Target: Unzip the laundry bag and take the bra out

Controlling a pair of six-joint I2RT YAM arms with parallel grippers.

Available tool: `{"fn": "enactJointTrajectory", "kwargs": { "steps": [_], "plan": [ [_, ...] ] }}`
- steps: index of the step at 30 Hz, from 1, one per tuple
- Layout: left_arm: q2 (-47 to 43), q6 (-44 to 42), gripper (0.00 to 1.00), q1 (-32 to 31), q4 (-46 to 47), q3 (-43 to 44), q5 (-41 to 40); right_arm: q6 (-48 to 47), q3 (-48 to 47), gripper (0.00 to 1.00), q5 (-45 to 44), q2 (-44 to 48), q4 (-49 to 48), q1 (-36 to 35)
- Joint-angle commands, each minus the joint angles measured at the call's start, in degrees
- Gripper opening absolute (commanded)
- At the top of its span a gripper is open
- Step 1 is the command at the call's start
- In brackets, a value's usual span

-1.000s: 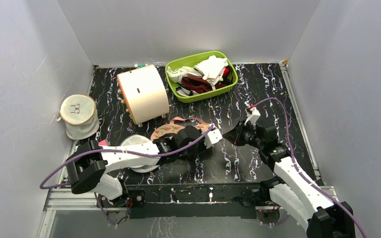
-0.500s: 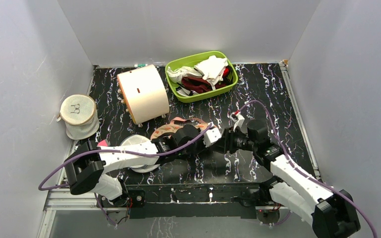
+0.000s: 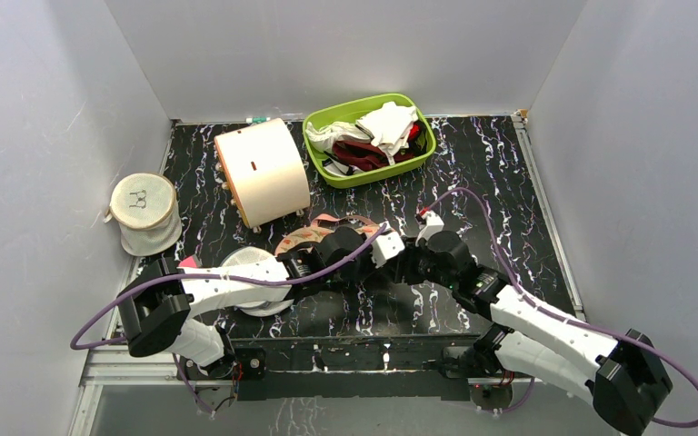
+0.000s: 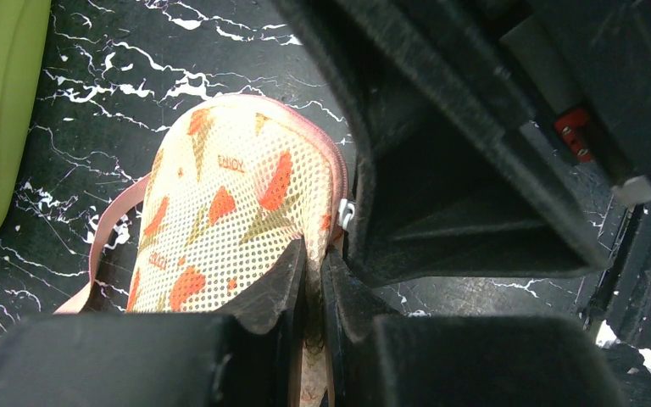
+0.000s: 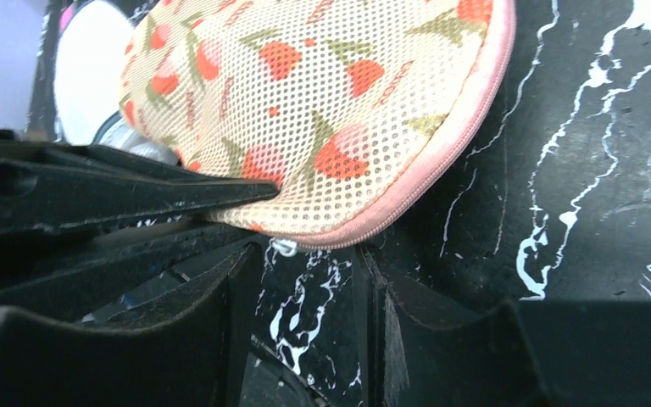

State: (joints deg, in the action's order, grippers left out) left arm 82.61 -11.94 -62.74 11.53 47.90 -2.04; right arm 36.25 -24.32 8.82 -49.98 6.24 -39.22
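The laundry bag, its zip-pull end held up off the table by the left gripper, is about mid-table, a little nearer the near edge than the far one. Its zip looks closed along the stretch in view. The bra is out of sight, presumably inside.

The left gripper has its 2 fingers pressed together on the bag's mesh edge, just beside the zip pull. The right gripper has its fingers apart, 1 on each side of the pull, and is not yet touching it.

**Risks**
- The pull is small. If the right fingers close slightly off it, they would catch pink edging or mesh, and a tug would drag the bag instead of opening the zip.
- The left pinch holds only a thin fold of fabric, so a hard pull could slip the fabric free.
- The 2 wrists sit very close together and could knock each other.

**Orientation**
- The long axis appears to run roughly parallel to the near edge, though the left arm covers much of the bag.
- The rounded end carrying the pull points toward the right edge.

Farther off, a white cylinder bag and a green tub stand toward the far edge.
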Motion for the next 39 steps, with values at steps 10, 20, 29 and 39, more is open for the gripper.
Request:
{"fn": "enactJointTrajectory", "kwargs": {
  "steps": [10, 20, 29, 39],
  "plan": [
    [-1.91, 1.01, 0.00, 0.43, -0.02, 1.44, 2.15, 1.54, -7.21, 0.32, -27.72, -1.60, 4.48, -9.47],
    [-1.82, 1.11, 0.00, 0.60, -0.04, 1.46, 2.04, -1.26, -7.56, 0.18, -27.53, -0.49, 5.66, -9.47],
    [-2.06, 0.79, 0.00, 0.77, -0.27, 1.53, 1.58, -1.24, -8.91, 0.19, -33.16, 0.94, 14.53, -9.43],
    [-2.18, 0.83, 0.00, 1.04, -0.38, 1.51, 1.60, -6.57, -5.58, 0.34, -25.68, 6.74, 7.31, -9.02]
  ]
}}
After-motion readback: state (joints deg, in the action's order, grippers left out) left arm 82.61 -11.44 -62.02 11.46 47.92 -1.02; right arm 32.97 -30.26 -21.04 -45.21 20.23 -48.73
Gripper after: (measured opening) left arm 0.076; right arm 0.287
